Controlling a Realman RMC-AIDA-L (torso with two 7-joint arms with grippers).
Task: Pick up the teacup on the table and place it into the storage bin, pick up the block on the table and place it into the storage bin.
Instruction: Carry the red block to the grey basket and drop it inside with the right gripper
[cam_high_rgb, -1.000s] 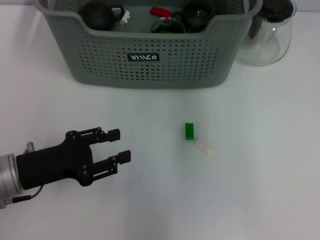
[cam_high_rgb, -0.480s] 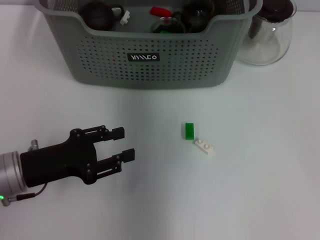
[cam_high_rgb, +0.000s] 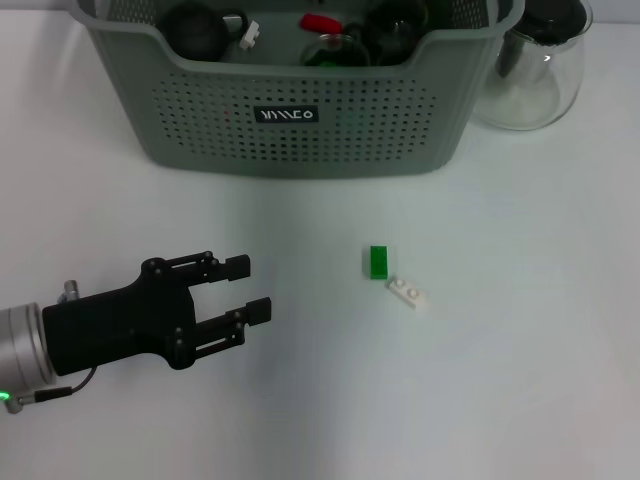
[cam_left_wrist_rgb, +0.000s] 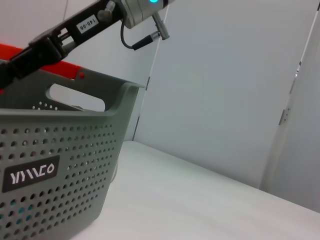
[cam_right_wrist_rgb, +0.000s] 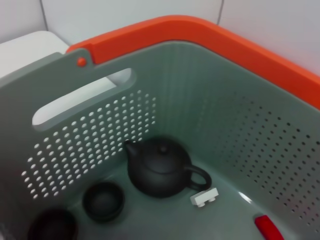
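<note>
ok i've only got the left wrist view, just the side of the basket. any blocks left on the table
observer: yes, a green block and a white block lie close together on the table, in front of the basket.
operator: where's the left gripper from them
observer: the left gripper is low over the table on the robot's left of both blocks, jaws open and empty, pointing their way.
operator: what's inside the basket
observer: the right wrist view looks down into it: a black teapot with a dark cup beside it.
</note>
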